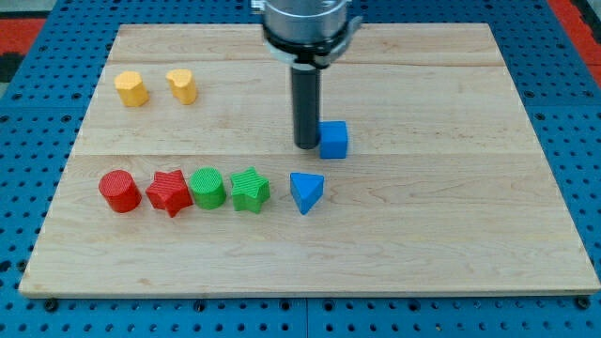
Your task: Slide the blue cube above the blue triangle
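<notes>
The blue cube (333, 139) sits near the middle of the wooden board (451, 244), a little to the right of centre. The blue triangle (305, 192) lies nearer the view's bottom and slightly to the left of the cube, with bare board between them. The rod's tip (307, 145) stands just at the cube's left side, touching or almost touching it; the picture does not settle which. The arm has no jaws at all, so nothing is gripped; it can only push.

The cube looks like a small, hard, light block, likely plastic or painted wood, and it should slide easily on the smooth board. Its flat faces suit a push, but a push off the middle of a face would probably spin it or let it slip off the rod. The cube already lies roughly on the far side of the triangle, a bit too far right, so a gentle nudge on the middle of its right face, toward the left, seems the sensible contact.

Well clear to the left stand a red cylinder (119, 191), a red star (169, 192), a green cylinder (207, 188) and a green star (250, 190) in a row, with two yellow blocks (131, 88) farther off.
</notes>
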`<action>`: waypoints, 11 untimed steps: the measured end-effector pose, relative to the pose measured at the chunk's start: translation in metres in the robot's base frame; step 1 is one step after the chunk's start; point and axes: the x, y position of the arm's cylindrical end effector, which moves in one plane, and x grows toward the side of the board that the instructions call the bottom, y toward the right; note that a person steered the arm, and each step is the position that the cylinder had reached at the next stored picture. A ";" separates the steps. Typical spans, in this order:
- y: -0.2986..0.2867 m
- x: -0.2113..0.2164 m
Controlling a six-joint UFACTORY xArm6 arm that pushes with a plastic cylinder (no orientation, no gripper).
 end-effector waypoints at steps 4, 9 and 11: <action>0.064 -0.035; 0.129 0.027; 0.079 0.016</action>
